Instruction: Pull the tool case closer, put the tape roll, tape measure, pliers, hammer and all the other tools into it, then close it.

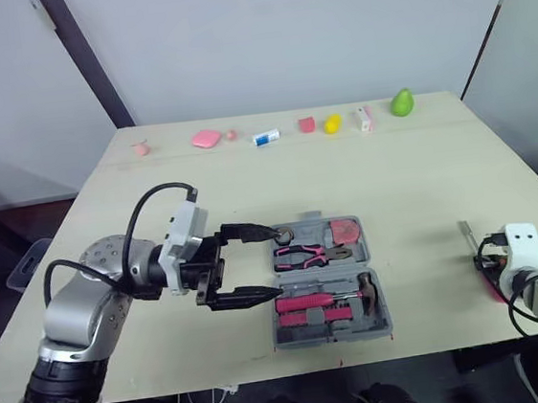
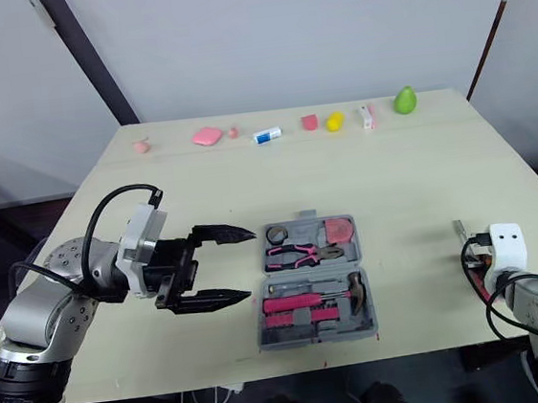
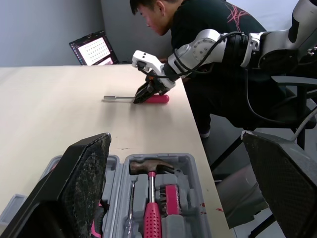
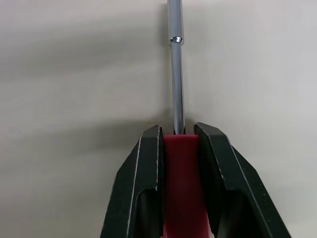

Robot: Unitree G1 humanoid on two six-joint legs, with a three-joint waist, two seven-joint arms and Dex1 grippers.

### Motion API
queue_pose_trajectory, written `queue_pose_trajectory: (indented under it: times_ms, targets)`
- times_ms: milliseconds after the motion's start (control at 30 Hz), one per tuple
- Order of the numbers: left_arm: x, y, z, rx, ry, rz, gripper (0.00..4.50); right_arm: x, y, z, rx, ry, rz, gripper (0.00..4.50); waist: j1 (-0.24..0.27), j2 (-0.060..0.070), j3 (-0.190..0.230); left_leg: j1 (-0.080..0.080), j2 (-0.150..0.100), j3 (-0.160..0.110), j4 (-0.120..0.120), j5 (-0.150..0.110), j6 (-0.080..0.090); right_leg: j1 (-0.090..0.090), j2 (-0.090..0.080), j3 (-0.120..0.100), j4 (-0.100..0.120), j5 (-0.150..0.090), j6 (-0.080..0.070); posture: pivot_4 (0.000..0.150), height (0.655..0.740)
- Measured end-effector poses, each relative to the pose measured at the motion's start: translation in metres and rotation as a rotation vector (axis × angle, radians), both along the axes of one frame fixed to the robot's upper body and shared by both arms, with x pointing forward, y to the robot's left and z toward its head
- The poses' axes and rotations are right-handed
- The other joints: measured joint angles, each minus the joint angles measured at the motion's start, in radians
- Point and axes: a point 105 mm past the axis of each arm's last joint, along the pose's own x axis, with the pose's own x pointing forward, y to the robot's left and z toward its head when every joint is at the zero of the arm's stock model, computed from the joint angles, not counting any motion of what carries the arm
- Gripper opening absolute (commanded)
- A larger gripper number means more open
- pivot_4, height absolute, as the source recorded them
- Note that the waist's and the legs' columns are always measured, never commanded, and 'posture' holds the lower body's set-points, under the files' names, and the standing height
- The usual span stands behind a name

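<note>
Table (image 1: 420, 176) check: your right gripper (image 4: 177, 131) clamps the screwdriver (image 4: 181, 168), 3 o'clock of the tool case (image 1: 386, 322), probably to carry it over. Left gripper (image 2: 247, 262) hovers wide open, empty, at 9.

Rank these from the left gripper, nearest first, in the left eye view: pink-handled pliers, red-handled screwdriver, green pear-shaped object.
1. Pink-handled pliers, right beside the left gripper.
2. Red-handled screwdriver, right table edge.
3. Green pear-shaped object, far edge.

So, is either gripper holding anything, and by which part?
The right gripper has its jaws shut on the screwdriver, at the red handle just behind the metal shaft. The left gripper is open beside the tool case, holding nothing.
</note>
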Motion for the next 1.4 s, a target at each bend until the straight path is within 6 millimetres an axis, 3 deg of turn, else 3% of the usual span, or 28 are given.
queue_pose_trajectory:
  times_ms: [200,367,500,767,800,833,933,967,1000,1033,1067,1167,1400]
  targets:
    - [-0.002,-0.001,-0.002,-0.004,0.008,-0.002,4.5,0.002,0.039,0.015,0.02,-0.036,0.056,0.44,-0.002,0.0,0.0,0.0,0.001,0.0,0.0,0.0,0.0,0.0,0.001,0.0,0.0,0.0,0.0,0.15,0.74]
    - [-0.003,-0.001,-0.002,-0.005,-0.003,-0.006,4.5,0.0,0.084,0.021,0.075,-0.046,0.092,0.44,0.001,0.0,0.0,-0.001,0.001,-0.001,0.0,0.0,0.0,-0.001,0.0,-0.001,0.0,0.0,0.0,0.15,0.74]
    - [-0.003,-0.001,-0.001,-0.005,-0.009,-0.009,4.5,-0.008,0.099,0.014,0.082,-0.01,0.098,0.44,0.002,0.0,0.0,-0.001,0.0,-0.001,0.0,0.0,0.0,-0.001,0.0,0.0,-0.001,0.0,0.0,0.15,0.74]
    - [-0.005,-0.001,-0.001,-0.004,-0.02,-0.019,4.5,-0.024,0.109,0.0,0.095,0.046,0.095,0.44,-0.001,0.0,0.001,-0.001,0.001,-0.001,-0.002,0.0,0.0,-0.003,0.0,0.0,-0.001,0.0,0.0,0.15,0.74]
    - [-0.005,-0.001,-0.001,-0.004,-0.023,-0.022,4.5,-0.024,0.109,0.001,0.093,0.04,0.093,1.48,-0.001,0.0,0.001,-0.001,0.001,-0.001,-0.002,0.0,0.0,-0.003,0.0,0.0,-0.001,0.0,0.0,0.15,0.74]
    - [-0.005,-0.001,-0.001,-0.003,-0.026,-0.024,4.5,-0.024,0.109,0.002,0.092,0.036,0.094,2.03,-0.001,0.0,0.0,-0.001,0.001,-0.001,-0.002,0.0,0.0,-0.003,0.0,0.0,-0.001,0.0,0.0,0.15,0.74]
    - [-0.006,-0.001,-0.003,0.001,-0.023,-0.026,4.5,-0.024,0.109,0.002,0.096,0.033,0.1,3.14,-0.001,0.0,0.001,-0.001,0.001,-0.001,-0.002,0.0,0.0,-0.003,0.0,0.0,-0.001,0.0,0.0,0.15,0.74]
    - [-0.007,0.0,-0.005,0.002,-0.018,-0.03,4.5,-0.025,0.108,0.002,0.097,0.033,0.11,3.69,-0.001,0.0,0.001,-0.001,0.001,-0.001,-0.002,0.0,0.0,-0.003,0.0,0.0,-0.001,-0.001,0.0,0.15,0.74]
    - [-0.007,0.001,-0.005,0.001,-0.016,-0.029,4.5,-0.025,0.106,0.003,0.094,0.032,0.111,3.69,-0.001,0.0,0.001,-0.001,0.001,-0.001,-0.002,0.0,0.0,-0.003,0.0,0.0,-0.001,0.0,0.0,0.15,0.74]
    - [-0.007,0.001,-0.006,0.001,-0.013,-0.028,4.5,-0.026,0.104,0.005,0.09,0.025,0.113,4.19,-0.001,0.0,0.001,-0.001,0.001,-0.001,-0.002,0.0,0.0,-0.003,0.0,0.0,-0.001,-0.001,0.0,0.15,0.74]
    - [-0.007,0.002,-0.007,0.001,-0.014,-0.029,4.5,-0.026,0.098,0.01,0.081,0.012,0.115,4.43,-0.001,0.0,0.001,-0.001,0.001,-0.001,-0.002,0.0,0.0,-0.003,0.0,0.001,-0.001,-0.001,0.0,0.15,0.74]
    - [-0.007,0.002,-0.007,0.0,-0.017,-0.032,4.5,-0.027,0.09,0.025,0.058,-0.025,0.154,4.43,0.0,0.0,0.001,-0.001,0.001,-0.001,-0.002,0.0,0.0,-0.003,0.0,0.001,-0.001,-0.001,0.0,0.15,0.74]
    - [-0.007,0.007,-0.014,-0.001,-0.009,-0.02,4.5,-0.026,0.081,0.064,-0.026,-0.053,0.506,4.43,-0.001,-0.001,0.002,-0.001,0.001,0.0,-0.003,0.0,0.0,-0.003,0.0,0.001,-0.002,-0.002,-0.001,0.15,0.74]
